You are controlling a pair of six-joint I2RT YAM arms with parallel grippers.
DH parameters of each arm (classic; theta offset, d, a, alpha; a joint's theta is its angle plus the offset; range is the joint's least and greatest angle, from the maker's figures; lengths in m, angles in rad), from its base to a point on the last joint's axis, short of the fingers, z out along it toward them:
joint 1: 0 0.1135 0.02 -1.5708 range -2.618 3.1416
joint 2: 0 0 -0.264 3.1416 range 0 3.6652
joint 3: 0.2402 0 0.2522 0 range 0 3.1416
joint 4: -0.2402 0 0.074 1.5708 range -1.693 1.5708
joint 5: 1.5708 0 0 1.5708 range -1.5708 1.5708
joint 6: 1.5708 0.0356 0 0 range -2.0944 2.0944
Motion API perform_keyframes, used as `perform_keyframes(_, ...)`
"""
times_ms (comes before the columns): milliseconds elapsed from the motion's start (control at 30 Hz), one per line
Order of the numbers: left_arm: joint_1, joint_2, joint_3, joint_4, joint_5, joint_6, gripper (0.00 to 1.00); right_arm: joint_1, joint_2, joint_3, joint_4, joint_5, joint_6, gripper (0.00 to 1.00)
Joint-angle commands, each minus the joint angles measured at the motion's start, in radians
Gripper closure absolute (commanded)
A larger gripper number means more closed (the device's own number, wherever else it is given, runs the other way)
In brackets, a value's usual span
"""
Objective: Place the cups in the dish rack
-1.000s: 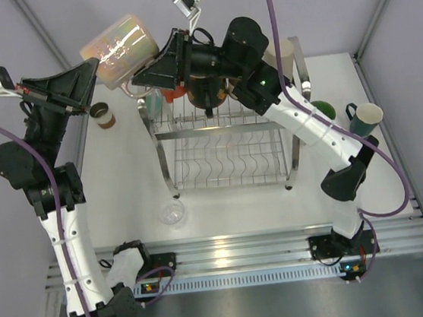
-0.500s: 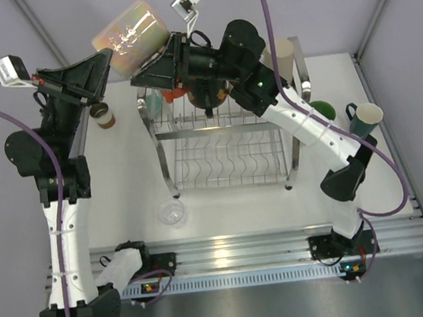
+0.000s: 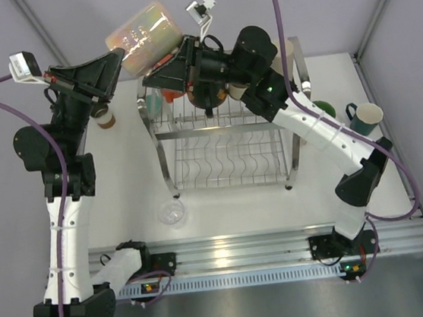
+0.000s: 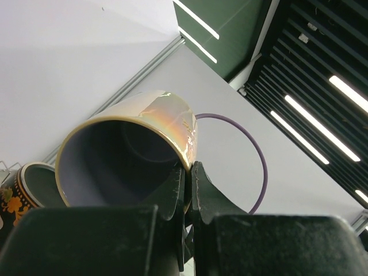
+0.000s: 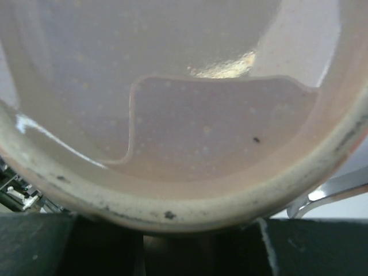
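A large pink iridescent cup [image 3: 144,34] hangs tilted in the air above the back left corner of the chrome dish rack [image 3: 227,157]. My left gripper [image 3: 116,58] is shut on its rim [image 4: 187,144], one finger inside the mouth and one outside. My right gripper [image 3: 158,74] sits against the cup's base [image 5: 190,115], which fills the right wrist view and hides how its jaws stand. A black patterned cup [image 3: 208,94] sits on the rack's upper tier, with an orange cup [image 3: 175,95] beside it.
A brown paper cup [image 3: 104,117] stands left of the rack and a clear cup [image 3: 172,213] in front of it. A green cup [image 3: 322,109] and a teal cup [image 3: 363,117] stand to the right. A tall beige cup [image 3: 285,52] is at the rack's back right post.
The pink cup has shifted right, carried by my left gripper. My right arm has followed its base slightly rightward.
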Motion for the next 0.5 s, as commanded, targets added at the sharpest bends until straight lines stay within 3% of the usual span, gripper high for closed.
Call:
perform_keyframes(0, -0.015, -0.006, -0.005, 0.107, 0.068, 0.046, 1.00, -0.003, -0.073, -0.048, 0.107, -0.019, -0.002, 1.00)
perform_keyframes(100, -0.017, -0.015, -0.020, 0.113, 0.073, 0.049, 0.97, -0.001, -0.096, -0.061, 0.115, -0.002, -0.017, 1.00)
perform_keyframes(367, -0.017, -0.037, -0.042, 0.141, 0.071, 0.040, 0.67, -0.006, -0.171, -0.103, 0.132, 0.054, -0.049, 1.00)
perform_keyframes(467, -0.017, -0.040, -0.043, 0.152, 0.069, 0.034, 0.60, -0.008, -0.179, -0.101, 0.129, 0.064, -0.054, 1.00)
